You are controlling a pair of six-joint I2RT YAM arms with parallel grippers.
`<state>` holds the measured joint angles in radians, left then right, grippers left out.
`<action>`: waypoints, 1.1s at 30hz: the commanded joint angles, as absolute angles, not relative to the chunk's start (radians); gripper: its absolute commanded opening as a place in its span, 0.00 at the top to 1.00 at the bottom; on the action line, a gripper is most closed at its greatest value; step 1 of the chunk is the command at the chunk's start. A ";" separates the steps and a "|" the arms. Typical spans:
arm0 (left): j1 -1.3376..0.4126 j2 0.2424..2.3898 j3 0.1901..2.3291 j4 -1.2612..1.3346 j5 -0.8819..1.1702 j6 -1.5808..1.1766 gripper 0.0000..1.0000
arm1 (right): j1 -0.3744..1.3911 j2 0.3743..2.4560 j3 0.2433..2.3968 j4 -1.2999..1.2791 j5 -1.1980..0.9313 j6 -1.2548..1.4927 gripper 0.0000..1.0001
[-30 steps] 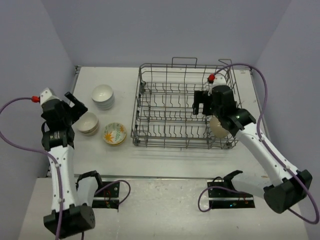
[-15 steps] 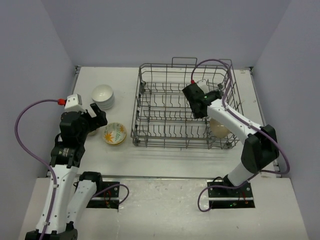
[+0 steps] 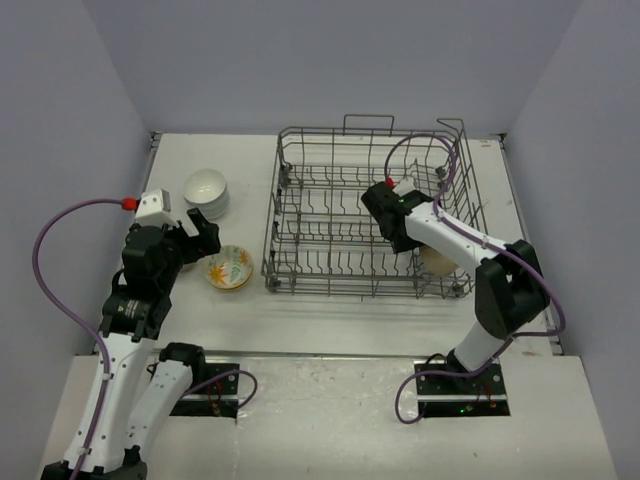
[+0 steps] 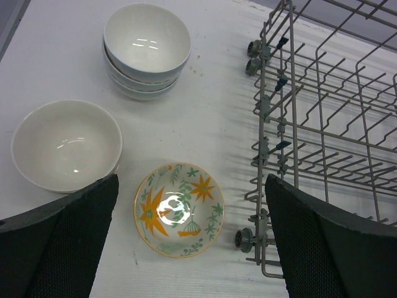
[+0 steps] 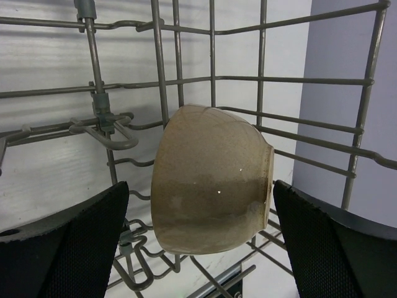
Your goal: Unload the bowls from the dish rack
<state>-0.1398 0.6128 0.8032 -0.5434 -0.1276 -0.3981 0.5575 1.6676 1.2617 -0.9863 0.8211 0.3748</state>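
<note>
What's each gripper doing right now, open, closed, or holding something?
Left gripper: open, holding nothing, pointed toward the floral bowl.
Right gripper: open, holding nothing, facing the tan bowl in the dish rack.

You'll find the dish rack (image 3: 330,272), a big dark grey wire basket with rows of upright tines and raised handle loops, standing right of centre on the worktop (image 3: 250,310). Inside it, in the near right corner, one beige-tan bowl (image 5: 211,180) with dark crackle lines lies tipped on its side among the wires, mouth toward the rack's middle. Left of the rack, look for three upright groups, each apart from the others: a stack of plain white bowls (image 4: 147,46) farthest back, a cream bowl (image 4: 65,146) nearer and further left, and a floral bowl (image 4: 178,209) with yellow-orange blooms near the rack's near left corner.
</note>
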 commanded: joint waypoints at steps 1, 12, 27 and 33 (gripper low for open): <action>-0.147 0.609 0.802 -0.514 -0.133 -0.367 0.00 | 0.563 1.672 1.238 -1.009 0.868 0.414 0.02; -0.152 0.603 0.801 -0.511 -0.114 -0.364 0.00 | 0.558 1.697 1.243 -1.103 1.034 0.476 0.05; -0.161 0.598 0.798 -0.503 -0.101 -0.361 0.00 | 0.545 1.618 1.270 -1.169 1.046 0.465 0.12; -0.169 0.595 0.796 -0.502 -0.098 -0.359 0.00 | 0.525 1.605 1.247 -1.141 1.051 0.443 0.17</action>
<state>-0.1585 0.6037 0.8032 -0.5400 -0.1104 -0.3946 0.5453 1.6447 1.2472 -1.1107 0.9817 0.4435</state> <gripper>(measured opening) 0.997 0.839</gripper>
